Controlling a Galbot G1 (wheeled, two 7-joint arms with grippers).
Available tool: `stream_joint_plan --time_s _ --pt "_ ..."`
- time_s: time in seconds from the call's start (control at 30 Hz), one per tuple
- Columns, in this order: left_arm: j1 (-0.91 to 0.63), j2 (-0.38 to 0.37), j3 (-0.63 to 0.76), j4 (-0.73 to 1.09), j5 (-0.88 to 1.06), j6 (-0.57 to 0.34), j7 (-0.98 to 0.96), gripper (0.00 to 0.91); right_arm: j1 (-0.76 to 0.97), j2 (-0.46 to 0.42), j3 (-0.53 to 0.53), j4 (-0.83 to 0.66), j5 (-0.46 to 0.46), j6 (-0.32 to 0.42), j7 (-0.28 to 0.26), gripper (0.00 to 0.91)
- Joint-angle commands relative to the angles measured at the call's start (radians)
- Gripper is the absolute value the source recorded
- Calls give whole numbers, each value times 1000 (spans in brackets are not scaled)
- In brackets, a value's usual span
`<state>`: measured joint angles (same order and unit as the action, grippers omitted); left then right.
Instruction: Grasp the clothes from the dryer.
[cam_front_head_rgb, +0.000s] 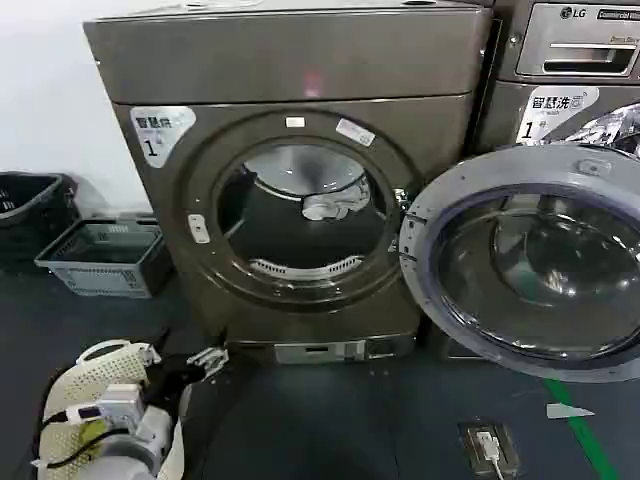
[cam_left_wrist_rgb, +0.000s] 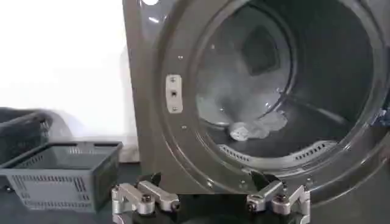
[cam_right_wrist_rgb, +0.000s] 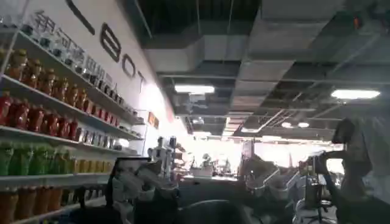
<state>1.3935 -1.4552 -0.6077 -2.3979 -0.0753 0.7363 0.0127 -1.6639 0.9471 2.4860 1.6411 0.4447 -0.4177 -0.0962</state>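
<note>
Silver metal fingers of the left gripper (cam_left_wrist_rgb: 210, 201) are spread wide apart, and nothing is between them. They touch nothing. In the head view this left gripper (cam_front_head_rgb: 208, 360) sits low, near the floor, in front of the bottom left corner of the dryer (cam_front_head_rgb: 290, 70). It is outside the machine and points toward the round hole.

The right gripper (cam_right_wrist_rgb: 204, 182) points away, toward a room with shelves of bottles (cam_right_wrist_rgb: 42, 115). Its fingers are spread wide apart.

The dryer's door (cam_front_head_rgb: 530, 270) hangs wide open to the right. Inside the drum, the clothes (cam_front_head_rgb: 325, 205) lie as a small white bundle toward the back. From the left wrist view, the clothes (cam_left_wrist_rgb: 256, 128) rest on the bottom curve of the drum, well apart from the fingers.

I think the job is at the very start: reaching in. Nothing is grabbed yet. Next, the left arm must go up and forward through the round hole without bumping the rim (cam_left_wrist_rgb: 183, 131). Then it must come down on the bundle and squeeze.

A grey basket (cam_front_head_rgb: 100, 258) sits on the floor to the left of the dryer.
</note>
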Motion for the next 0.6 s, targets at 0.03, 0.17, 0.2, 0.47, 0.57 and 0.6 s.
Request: stream_joint_plan --time_s 0.03,0.17,0.2,0.47,0.57,0.6 --pt "0 0 -7 -2 0 49 -2 907 3 3 -26 -29 -2 132 24 907" --pt "2 -1 -8 -5 0 49 -2 907 4 7 -34 -25 -3 132 18 907" --pt "3 -2 -8 -5 1 49 -2 907 7 6 -34 -25 1 133 19 907" --pt "9 -2 -14 -9 -1 49 -3 907 11 7 -43 -22 2 110 38 907" --pt "9 -1 -15 -11 -1 49 -3 907 14 6 -49 -24 3 111 38 907" --pt "9 -1 -15 -14 -1 49 -2 907 15 6 -50 -24 3 111 38 907"
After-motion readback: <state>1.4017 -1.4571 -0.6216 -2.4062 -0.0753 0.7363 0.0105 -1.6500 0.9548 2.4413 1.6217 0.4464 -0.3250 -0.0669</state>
